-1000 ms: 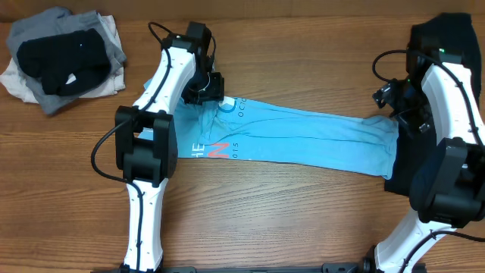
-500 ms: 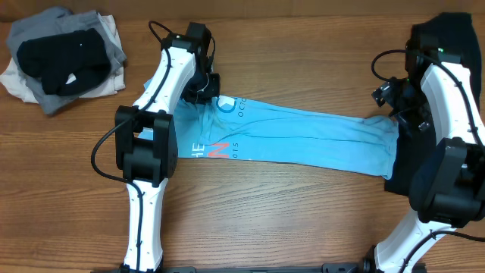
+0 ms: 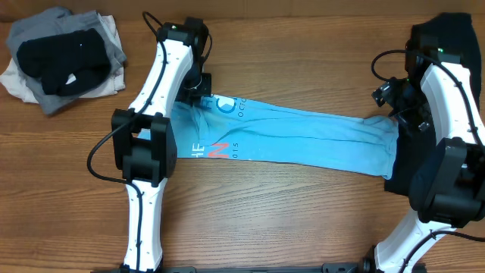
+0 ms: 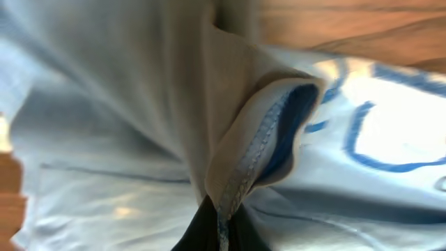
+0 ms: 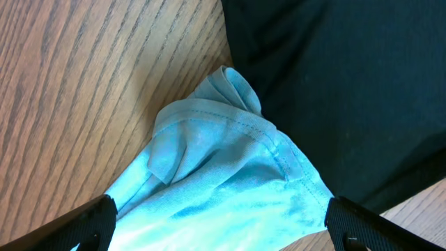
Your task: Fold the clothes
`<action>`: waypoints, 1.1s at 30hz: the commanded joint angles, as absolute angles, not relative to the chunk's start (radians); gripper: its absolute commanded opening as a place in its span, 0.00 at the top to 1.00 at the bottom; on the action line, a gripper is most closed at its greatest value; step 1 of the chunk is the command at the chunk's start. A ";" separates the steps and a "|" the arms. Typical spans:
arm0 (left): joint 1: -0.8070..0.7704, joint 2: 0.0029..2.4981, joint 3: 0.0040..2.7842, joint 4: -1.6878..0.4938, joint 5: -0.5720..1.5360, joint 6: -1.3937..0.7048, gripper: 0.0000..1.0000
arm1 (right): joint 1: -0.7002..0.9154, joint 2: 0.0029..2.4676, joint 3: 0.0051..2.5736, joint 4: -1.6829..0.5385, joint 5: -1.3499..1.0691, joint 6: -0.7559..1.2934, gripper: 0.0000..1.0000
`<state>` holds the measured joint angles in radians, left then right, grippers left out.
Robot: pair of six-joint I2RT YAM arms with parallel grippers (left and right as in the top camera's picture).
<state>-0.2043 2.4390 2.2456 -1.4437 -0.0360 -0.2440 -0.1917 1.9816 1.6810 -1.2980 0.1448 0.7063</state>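
Note:
The sky-blue T-shirt [image 3: 295, 136] lies folded into a long band across the middle of the table, white print and red letters at its left end. My left gripper [image 3: 201, 97] is shut on the shirt's upper left edge; in the left wrist view a hemmed fold of the T-shirt [image 4: 258, 146] rises pinched between the dark fingers [image 4: 202, 233]. My right gripper [image 3: 395, 106] hovers open over the shirt's right end, its fingertips [image 5: 90, 223] standing either side of the bunched T-shirt [image 5: 223, 174]. A black garment [image 5: 334, 77] lies under that end.
A pile of grey, black and white clothes [image 3: 64, 57] sits at the table's far left corner. The black garment [image 3: 402, 163] spreads beneath the right arm near the right edge. Bare wood shows along the front of the table [image 3: 288, 220].
My left gripper has shut on the shirt's upper left edge and drawn slightly up and left with it. The right arm has not moved.

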 commanded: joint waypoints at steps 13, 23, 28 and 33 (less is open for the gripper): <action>-0.107 2.438 2.268 -1.615 -0.135 -0.311 0.80 | -0.190 1.966 1.675 -1.312 0.144 0.703 0.00; -0.083 2.438 2.268 -1.647 -0.250 -0.351 0.65 | -0.190 1.966 1.674 -1.322 0.133 0.699 0.00; -0.033 2.438 2.268 -1.646 -0.215 -0.375 0.76 | -0.190 1.966 1.674 -1.320 0.133 0.699 0.00; -0.019 2.438 2.271 -1.613 -0.145 -0.381 0.85 | -0.189 1.966 1.674 -1.306 0.129 0.699 0.00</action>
<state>-0.0257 2.4390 2.2467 -1.6356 -0.1947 -0.3573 -0.1917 1.9816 1.6810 -1.3151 0.1341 0.7044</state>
